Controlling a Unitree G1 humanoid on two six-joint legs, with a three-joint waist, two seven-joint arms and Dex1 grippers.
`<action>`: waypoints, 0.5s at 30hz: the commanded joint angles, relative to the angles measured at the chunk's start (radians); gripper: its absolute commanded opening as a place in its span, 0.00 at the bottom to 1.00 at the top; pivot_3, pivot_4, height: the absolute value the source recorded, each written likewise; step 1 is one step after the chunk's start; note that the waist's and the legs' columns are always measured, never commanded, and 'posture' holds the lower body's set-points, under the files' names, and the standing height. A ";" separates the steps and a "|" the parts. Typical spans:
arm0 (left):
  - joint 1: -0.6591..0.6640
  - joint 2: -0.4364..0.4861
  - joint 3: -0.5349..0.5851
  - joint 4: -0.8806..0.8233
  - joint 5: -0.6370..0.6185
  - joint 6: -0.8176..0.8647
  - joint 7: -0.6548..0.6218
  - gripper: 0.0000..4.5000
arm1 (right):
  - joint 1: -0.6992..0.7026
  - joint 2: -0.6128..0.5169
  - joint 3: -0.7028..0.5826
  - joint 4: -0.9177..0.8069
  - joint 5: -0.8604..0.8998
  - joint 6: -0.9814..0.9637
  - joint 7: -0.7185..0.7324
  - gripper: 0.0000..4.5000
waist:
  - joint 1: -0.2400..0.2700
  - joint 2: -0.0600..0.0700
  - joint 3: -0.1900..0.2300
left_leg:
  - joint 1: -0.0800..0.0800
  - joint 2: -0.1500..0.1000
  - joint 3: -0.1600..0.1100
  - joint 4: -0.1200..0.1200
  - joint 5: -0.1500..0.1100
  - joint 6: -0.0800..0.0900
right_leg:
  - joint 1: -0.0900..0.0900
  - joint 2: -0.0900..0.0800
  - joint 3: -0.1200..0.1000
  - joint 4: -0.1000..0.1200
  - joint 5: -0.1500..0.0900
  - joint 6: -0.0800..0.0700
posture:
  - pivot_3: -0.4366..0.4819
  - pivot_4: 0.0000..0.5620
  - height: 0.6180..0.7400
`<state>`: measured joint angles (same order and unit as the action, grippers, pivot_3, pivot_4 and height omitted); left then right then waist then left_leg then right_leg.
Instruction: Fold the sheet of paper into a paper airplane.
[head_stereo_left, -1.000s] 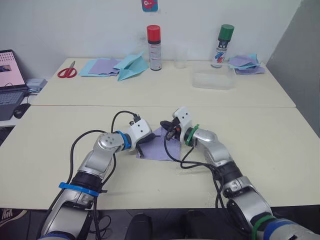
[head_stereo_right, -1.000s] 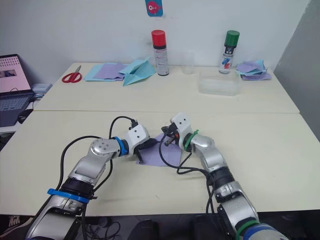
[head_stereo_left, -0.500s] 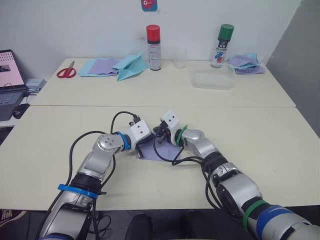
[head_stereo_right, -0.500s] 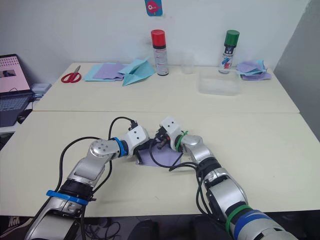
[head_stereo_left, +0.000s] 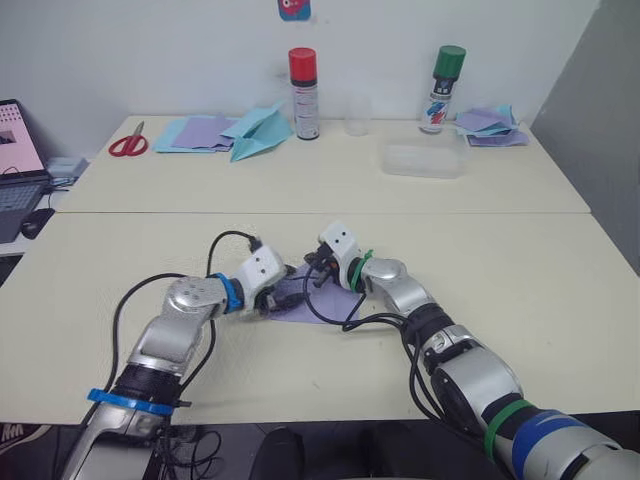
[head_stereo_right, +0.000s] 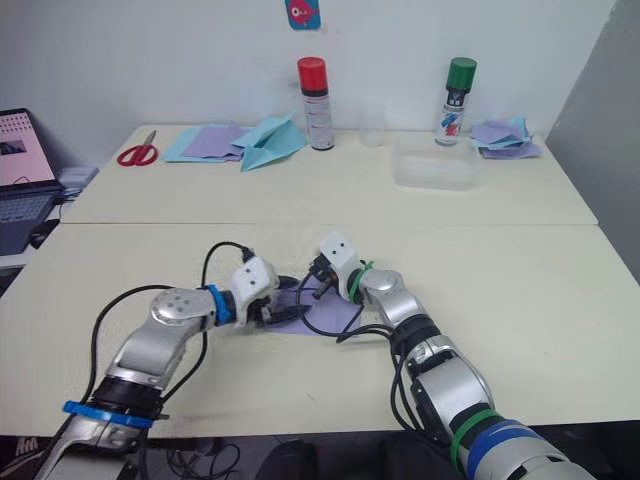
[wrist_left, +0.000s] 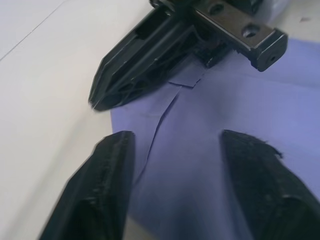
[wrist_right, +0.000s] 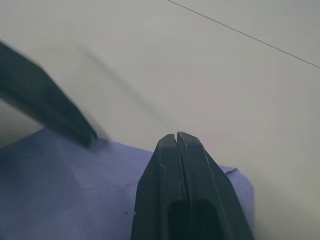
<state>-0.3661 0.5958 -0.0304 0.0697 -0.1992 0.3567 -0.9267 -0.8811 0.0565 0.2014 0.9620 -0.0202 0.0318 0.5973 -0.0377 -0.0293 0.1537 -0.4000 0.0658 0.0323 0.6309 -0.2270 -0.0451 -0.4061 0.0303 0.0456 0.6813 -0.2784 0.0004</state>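
Note:
The lavender sheet of paper (head_stereo_left: 322, 306) lies flat on the near table, creased, with no pointed nose; the paper airplane is on the far table. My left gripper (wrist_left: 177, 137) hovers low over the sheet's left part, its two fingers spread wide with nothing between them. My right gripper (wrist_right: 176, 138) is shut, its tips resting at the sheet's far edge. In the left wrist view the right gripper (wrist_left: 145, 55) points across the paper (wrist_left: 210, 150), just beyond my left fingertips. From the head, the left gripper (head_stereo_left: 283, 297) and right gripper (head_stereo_left: 308, 273) almost meet.
On the far table stand a red-capped can (head_stereo_left: 303, 80), a green-capped can (head_stereo_left: 443, 75), a clear cup (head_stereo_left: 358, 113) and a clear box (head_stereo_left: 425, 158). A light-blue paper plane (head_stereo_left: 258, 130), scissors (head_stereo_left: 128, 143) and piles of sheets (head_stereo_left: 490, 125) lie there. A laptop (head_stereo_left: 15, 160) sits far left.
My left gripper has opened and drawn back to the left, low over the sheet. The right gripper slid left to the sheet's far edge and then held still, shut.

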 joint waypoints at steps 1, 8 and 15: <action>-0.026 -0.009 0.157 -0.041 -0.133 0.108 0.058 0.66 | 0.039 -0.007 0.030 -0.001 -0.034 0.035 0.028 0.00 | 0.001 0.000 0.000 | 0.000 0.000 0.000 0.000 0.000 0.000 | 0.000 0.000 0.000 0.000 0.000 0.000 | 0.48 0.27 1.00; -0.062 -0.135 0.131 0.032 -0.129 0.119 0.153 0.19 | 0.069 -0.019 0.047 -0.054 -0.047 0.063 0.048 0.00 | 0.004 -0.001 -0.001 | 0.000 -0.001 0.001 0.000 0.000 0.000 | 0.001 -0.003 0.001 -0.001 0.000 0.001 | 0.48 0.27 1.00; -0.060 -0.167 -0.003 0.101 -0.038 0.060 0.156 0.00 | 0.092 -0.027 0.049 -0.103 -0.052 0.093 0.049 0.00 | 0.004 -0.001 -0.001 | 0.000 -0.002 0.001 -0.001 0.000 0.000 | 0.001 -0.004 0.000 -0.001 0.000 0.001 | 0.48 0.27 1.00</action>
<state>-0.4135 0.4307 -0.0190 0.1720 -0.2564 0.4451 -0.7741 -0.8214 0.0396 0.2290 0.8365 -0.0539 0.0844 0.6350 -0.0341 -0.0302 0.1531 -0.4000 0.0639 0.0328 0.6297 -0.2270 -0.0453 -0.4055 0.0264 0.0452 0.6807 -0.2788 0.0010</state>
